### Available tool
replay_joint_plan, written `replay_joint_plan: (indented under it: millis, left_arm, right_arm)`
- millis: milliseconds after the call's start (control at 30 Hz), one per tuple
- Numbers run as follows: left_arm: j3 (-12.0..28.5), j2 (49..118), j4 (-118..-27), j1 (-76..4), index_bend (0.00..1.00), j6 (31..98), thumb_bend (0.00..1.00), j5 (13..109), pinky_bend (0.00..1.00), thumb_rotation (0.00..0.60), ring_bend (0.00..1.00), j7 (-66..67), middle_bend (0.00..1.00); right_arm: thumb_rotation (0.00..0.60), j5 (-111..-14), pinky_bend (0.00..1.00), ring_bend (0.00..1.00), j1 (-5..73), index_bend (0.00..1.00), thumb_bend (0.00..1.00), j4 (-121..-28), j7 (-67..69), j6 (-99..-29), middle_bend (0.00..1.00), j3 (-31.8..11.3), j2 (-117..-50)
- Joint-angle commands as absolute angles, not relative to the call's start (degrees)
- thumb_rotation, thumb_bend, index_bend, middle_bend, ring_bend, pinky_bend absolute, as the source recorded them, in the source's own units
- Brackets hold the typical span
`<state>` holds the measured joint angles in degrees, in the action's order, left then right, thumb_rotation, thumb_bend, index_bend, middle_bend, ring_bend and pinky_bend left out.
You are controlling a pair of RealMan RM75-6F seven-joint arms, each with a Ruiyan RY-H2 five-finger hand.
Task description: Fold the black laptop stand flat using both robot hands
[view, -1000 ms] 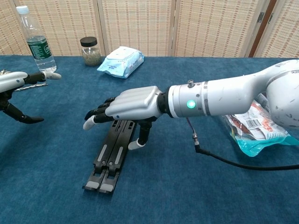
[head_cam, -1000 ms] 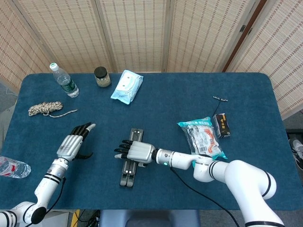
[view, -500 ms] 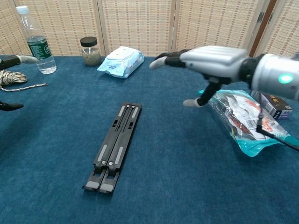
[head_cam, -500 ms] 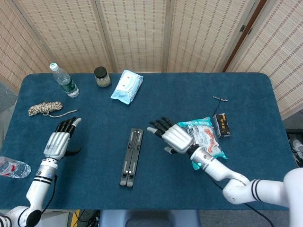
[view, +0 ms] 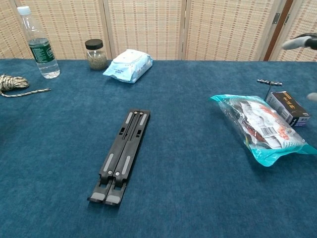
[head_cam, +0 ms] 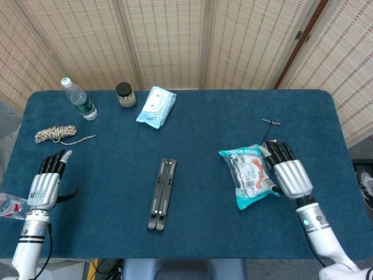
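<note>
Both my hands hang open, left hand (head_cam: pixel 45 186) at nine o'clock, right hand (head_cam: pixel 289 173) at three; black laptop stand (head_cam: pixel 162 193) lies flat mid-table. Risk: right fingers snagging the snack bag (head_cam: pixel 249 173).

The laptop stand (head_cam: pixel 162 193) lies mid-table between the hands, snack bag (head_cam: pixel 249 174) off to its right, and the bottle (head_cam: pixel 79 99), jar (head_cam: pixel 125 94) and wipes pack (head_cam: pixel 156 107) sit along the back.

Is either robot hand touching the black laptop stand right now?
Apart. The head view shows blue cloth between the laptop stand and both the left hand and right hand.
</note>
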<state>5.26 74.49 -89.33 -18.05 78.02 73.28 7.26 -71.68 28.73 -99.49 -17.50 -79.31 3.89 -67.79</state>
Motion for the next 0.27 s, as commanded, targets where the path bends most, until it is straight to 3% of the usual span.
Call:
replay_joint_plan:
  millis: [33,267]
  left_arm:
    - [3.88,73.57,-90.76,-16.19,0.00,80.37,0.22,75.46,0.00,0.600,0.00,7.07,0.00]
    - [2.25,73.89,-92.68,-12.89,0.00,85.16,0.22,79.23,0.00,0.600,0.00,7.43,0.00]
  right_arm:
    - [0.600,-71.92,0.00,0.00,24.97,0.00,0.20,-101.22,-16.98,-82.34,0.05,4.54,-66.10]
    - [0.600,-72.54,0.00,0.00,18.45,0.00,0.20,-102.65,-16.12,-87.45,0.05,4.81,-65.64]
